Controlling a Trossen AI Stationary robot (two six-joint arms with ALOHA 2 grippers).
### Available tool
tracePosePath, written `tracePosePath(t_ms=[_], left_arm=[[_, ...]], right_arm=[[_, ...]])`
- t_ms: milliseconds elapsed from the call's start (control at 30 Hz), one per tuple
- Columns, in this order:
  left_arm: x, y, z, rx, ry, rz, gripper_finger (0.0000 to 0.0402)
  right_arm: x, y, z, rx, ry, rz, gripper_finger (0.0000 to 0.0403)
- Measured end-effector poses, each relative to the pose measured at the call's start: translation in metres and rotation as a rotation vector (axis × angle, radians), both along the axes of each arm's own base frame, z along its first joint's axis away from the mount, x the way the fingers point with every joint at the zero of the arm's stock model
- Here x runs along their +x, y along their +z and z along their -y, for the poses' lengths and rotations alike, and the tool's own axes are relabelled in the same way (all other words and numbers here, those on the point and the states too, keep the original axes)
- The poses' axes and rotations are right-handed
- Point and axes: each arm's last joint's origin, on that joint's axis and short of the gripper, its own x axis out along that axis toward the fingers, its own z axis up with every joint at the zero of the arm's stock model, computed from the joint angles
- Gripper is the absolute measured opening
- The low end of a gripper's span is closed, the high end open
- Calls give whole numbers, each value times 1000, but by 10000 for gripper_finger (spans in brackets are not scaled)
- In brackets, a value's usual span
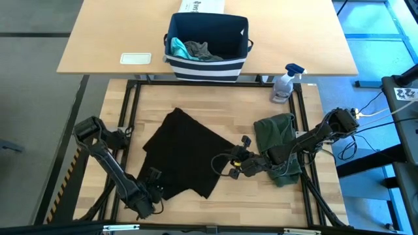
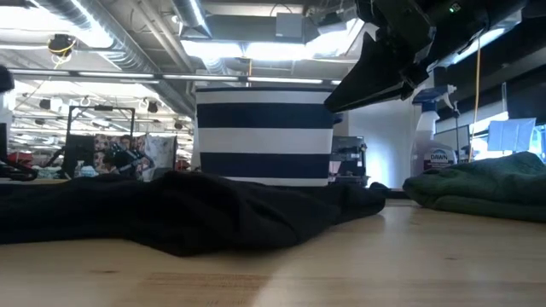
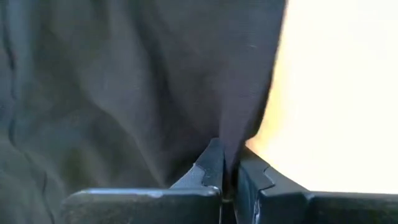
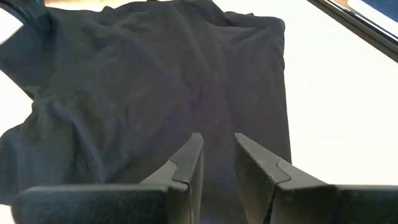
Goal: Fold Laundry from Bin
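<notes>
At the table's near edge we see the left pincer (image 1: 155, 191) clamped on the near hem of the large black cotton T-shirt (image 1: 186, 153), which lies spread flat across the table's middle. Just beyond, the right pincer (image 1: 230, 167) hovers at the shirt's right edge, its fingers (image 4: 186, 165) slightly apart and holding nothing. An olive-green folded cloth piece (image 1: 277, 137) rests near the right edge. At the far edge stands the navy-blue fabric bin with white stripes (image 1: 208, 62), with teal and grey garments (image 1: 192, 49) inside.
</notes>
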Motion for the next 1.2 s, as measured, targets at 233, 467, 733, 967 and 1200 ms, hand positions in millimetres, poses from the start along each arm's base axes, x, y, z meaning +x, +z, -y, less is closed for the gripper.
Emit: tracePosePath(t_ms=[233, 467, 733, 967, 1200], left_arm=[[1, 39, -18, -76, -3, 66, 3], [14, 62, -46, -104, -85, 79, 2], [37, 67, -86, -80, -213, 7, 1], [61, 67, -130, -56, -272, -18, 0], [75, 67, -173, -28, -295, -27, 0]], right_arm=[[0, 0, 0, 1, 1, 1, 88], [0, 0, 0, 2, 1, 5, 88], [0, 1, 0, 4, 1, 9, 88], [0, 1, -1, 11, 9, 7, 88], [1, 1, -1, 21, 21, 3, 88]])
